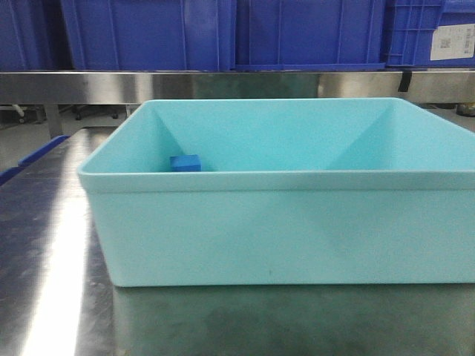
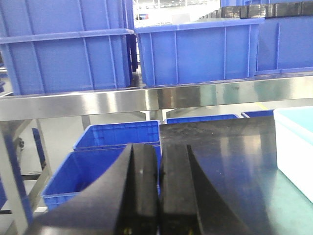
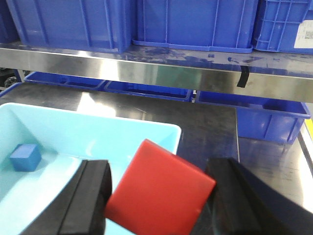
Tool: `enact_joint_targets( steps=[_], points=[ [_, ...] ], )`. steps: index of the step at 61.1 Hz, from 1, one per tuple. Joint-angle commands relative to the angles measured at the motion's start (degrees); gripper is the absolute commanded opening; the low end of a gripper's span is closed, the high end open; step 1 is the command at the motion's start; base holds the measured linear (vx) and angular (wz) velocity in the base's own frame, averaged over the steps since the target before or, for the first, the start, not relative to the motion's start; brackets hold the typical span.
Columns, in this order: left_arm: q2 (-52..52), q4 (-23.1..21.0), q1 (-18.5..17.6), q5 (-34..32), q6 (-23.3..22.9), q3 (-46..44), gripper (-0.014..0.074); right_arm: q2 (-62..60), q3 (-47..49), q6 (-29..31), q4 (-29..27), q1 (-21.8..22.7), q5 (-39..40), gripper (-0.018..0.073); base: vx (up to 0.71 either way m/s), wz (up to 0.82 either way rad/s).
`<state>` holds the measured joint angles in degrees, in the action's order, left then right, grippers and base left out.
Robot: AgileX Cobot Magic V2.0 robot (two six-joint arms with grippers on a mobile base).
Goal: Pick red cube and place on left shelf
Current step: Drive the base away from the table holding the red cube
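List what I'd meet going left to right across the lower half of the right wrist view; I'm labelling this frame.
blue cube → black gripper finger → red cube → second gripper finger

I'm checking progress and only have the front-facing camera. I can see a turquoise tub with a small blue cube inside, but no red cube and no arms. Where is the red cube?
Observer: The red cube is clamped, tilted, between the fingers of the right claw, with the turquoise tub below and behind it.
Operator: Okay, and what is the left claw doing?
Observer: The left claw is shut and empty, pointing toward the steel front rail of the left shelf.
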<state>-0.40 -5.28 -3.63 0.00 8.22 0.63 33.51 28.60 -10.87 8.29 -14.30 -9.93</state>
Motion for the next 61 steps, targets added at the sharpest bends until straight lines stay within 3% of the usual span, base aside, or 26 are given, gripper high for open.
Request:
enact_joint_targets(
  steps=[1,61],
  points=[
    [0.4,-0.3,-0.3,-4.8,0.1,1.3,0.0106,-0.1,1.7,0.2,0.8,0.4,5.0,0.0057,-0.08,0.39],
    [0.5,-0.3,-0.3,-4.8,0.1,1.3,0.0106,0.0,1.7,0.2,0.8,0.4,5.0,0.0057,-0.18,0.15]
  ],
)
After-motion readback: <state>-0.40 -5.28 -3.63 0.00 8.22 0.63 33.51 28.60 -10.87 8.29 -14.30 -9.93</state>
